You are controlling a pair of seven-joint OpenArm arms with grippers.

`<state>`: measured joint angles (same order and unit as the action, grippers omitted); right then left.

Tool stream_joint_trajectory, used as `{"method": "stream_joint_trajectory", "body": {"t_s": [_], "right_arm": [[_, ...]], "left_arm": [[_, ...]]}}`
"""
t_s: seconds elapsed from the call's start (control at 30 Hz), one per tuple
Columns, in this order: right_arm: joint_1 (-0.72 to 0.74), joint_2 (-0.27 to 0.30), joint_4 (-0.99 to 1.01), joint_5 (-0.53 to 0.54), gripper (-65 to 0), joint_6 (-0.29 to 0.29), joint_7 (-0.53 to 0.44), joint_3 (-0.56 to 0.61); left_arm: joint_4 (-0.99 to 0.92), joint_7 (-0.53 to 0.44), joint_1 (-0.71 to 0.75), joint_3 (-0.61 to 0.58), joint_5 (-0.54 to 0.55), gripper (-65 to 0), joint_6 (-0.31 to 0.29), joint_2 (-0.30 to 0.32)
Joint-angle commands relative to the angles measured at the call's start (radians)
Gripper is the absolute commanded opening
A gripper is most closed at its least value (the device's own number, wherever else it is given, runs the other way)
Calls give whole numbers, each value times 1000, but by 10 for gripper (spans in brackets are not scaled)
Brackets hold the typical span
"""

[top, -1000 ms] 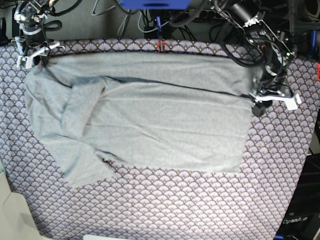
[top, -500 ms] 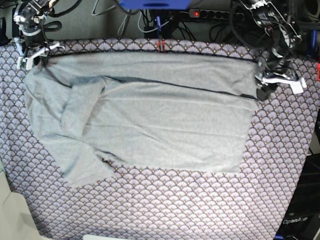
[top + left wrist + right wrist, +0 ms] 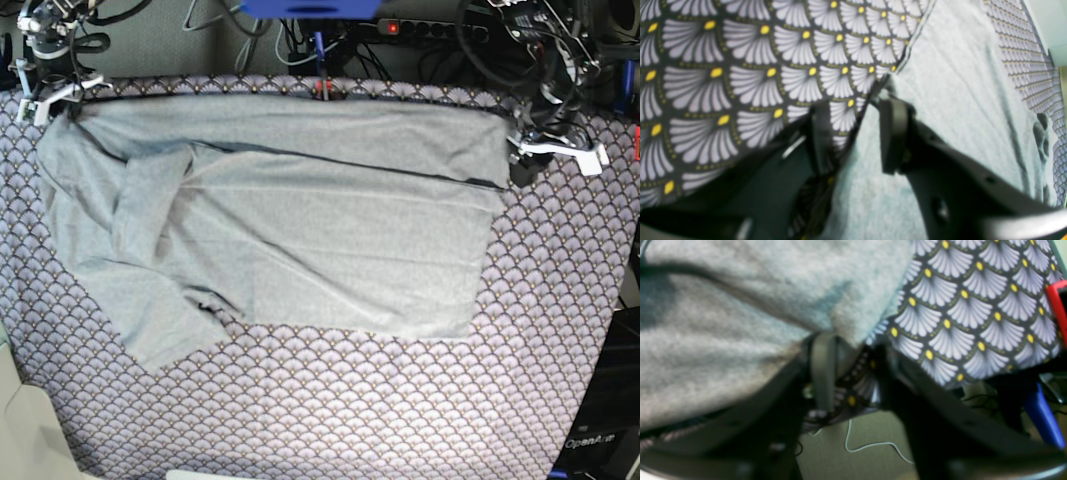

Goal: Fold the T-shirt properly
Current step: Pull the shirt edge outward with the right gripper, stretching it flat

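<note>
The light grey T-shirt (image 3: 300, 215) lies spread flat on the scallop-patterned cloth (image 3: 330, 400), with one sleeve folded in at the left and its long upper edge along the table's far side. My left gripper (image 3: 527, 150) is at the shirt's far right corner. In the left wrist view its jaws (image 3: 855, 108) stand apart, straddling the shirt's edge (image 3: 940, 100). My right gripper (image 3: 50, 95) is at the far left corner. In the right wrist view it (image 3: 855, 345) is open, and the shirt's corner (image 3: 773, 306) rests against one finger (image 3: 821, 366).
A red clip (image 3: 322, 90) sits on the table's far edge, with cables and a power strip (image 3: 410, 27) behind it. Past the cloth's edge, the right wrist view shows the floor (image 3: 857, 443), a red part (image 3: 1057, 306) and a blue part (image 3: 1040, 416).
Both grippers have moved towards the table's far edge, pulling the shirt's upper edge with them. The right gripper's jaws have opened, and the left gripper's jaws have narrowed.
</note>
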<state>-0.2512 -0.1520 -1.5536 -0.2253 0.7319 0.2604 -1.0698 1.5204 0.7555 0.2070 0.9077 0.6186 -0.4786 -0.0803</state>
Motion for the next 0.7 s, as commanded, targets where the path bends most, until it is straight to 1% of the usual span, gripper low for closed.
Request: {"method": "stream_joint_trajectory", "body": {"t_s": [0.0,0.07,0.13,0.43,0.67], "right_arm": [[-17,2,5,-65,-362,-34,60,-10],[-20,2,5,-65,-306,-34,60,-10],[-35,2,-2,-65,-285,-34,60,-10],[-79,2,-133,-65,-281,-34,60,-10],[-70,2,-140,-65,-281,-34,64,0]], "left_arm": [[18,-20,-2,1,17,-413,-13,10],[18,-20,-2,1,17,-413,-13,10],[18,-20,-2,3,14,-413,-13,10],[18,-20,9,4,14,-413,-13,12],[18,-20,10,4,14,-413,-13,12]]}}
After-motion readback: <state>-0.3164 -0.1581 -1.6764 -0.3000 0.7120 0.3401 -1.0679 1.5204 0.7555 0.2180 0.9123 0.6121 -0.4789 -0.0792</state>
